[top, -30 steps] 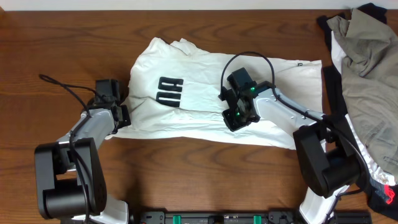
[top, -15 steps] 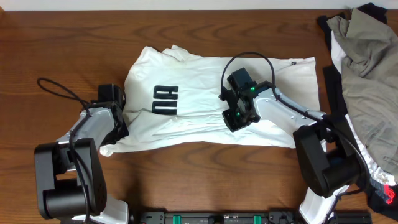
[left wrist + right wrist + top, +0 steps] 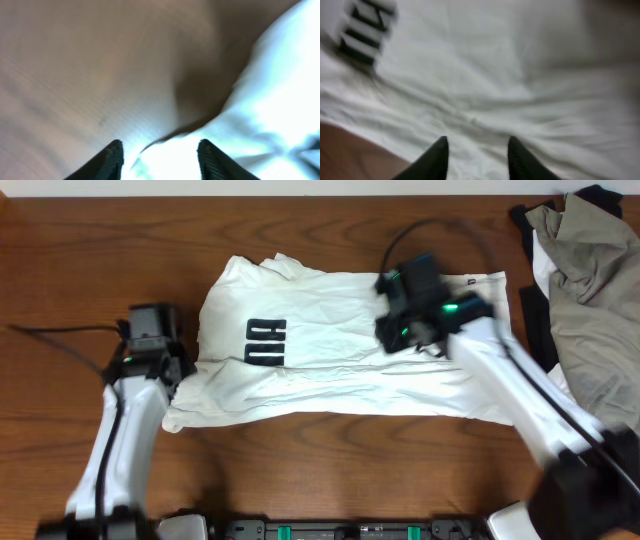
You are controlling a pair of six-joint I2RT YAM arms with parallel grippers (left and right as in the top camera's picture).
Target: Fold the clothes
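Note:
The clothes, a white T-shirt with a black block-letter print, lie flattened lengthwise across the middle of the table. My left gripper hovers at the shirt's left edge. In the left wrist view its fingers stand apart, and the white fabric shows blurred beneath them. My right gripper is raised over the shirt's right half. Seen from the right wrist, the right gripper is open, with nothing between its fingers and the wrinkled cloth below.
A pile of other garments sits at the right edge, an olive-grey one on top of black cloth. Bare wooden table surrounds the shirt on the left, far and near sides.
Both grippers have opened and let go of the shirt. The left one backed off to the left; the right one rose and moved toward the far right. The shirt lies as it did half a second ago.

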